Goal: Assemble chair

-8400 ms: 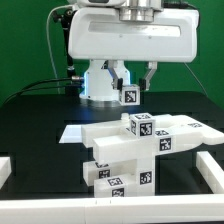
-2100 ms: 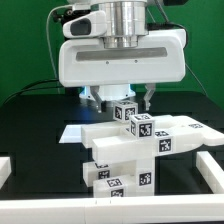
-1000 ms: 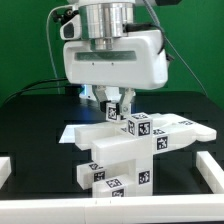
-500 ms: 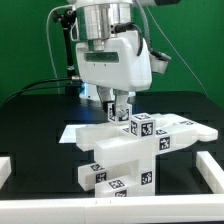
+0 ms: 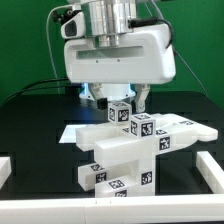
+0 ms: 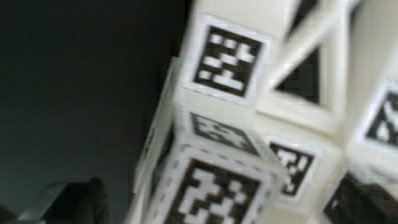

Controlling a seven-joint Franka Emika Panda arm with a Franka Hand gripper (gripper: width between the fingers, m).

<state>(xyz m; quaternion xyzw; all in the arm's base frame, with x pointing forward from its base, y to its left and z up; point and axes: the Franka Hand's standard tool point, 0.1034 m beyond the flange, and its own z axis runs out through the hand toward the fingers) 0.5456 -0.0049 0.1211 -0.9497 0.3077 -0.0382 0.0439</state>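
Here the gripper [image 5: 122, 97] hangs low over the middle of the counter [image 5: 30, 125], with its two fingers spread wide apart. One dark finger [image 5: 101, 97] shows on the exterior view's left and the other on the exterior view's right. Between them sits a small white cube [image 5: 121, 112] with a black-and-white tag on its face. The fingers stand on both sides of the cube and do not seem to squeeze it.

The cube rests on top of the chair [image 5: 125, 150], a pile of shiny white blocks and bars already stuck together. A long bar [image 5: 185, 131] sticks out toward the exterior view's right. More tags show on the front blocks, low down and near the middle.

Behind the chair, to the exterior view's left, lies the marker board [image 5: 72, 132], flat and thin on the black counter. A white rail [image 5: 211, 170] runs along the counter's edge on the exterior view's right.

In the wrist view, the chair's tagged blocks [image 6: 222, 130] fill the right part of the picture, close and blurry.
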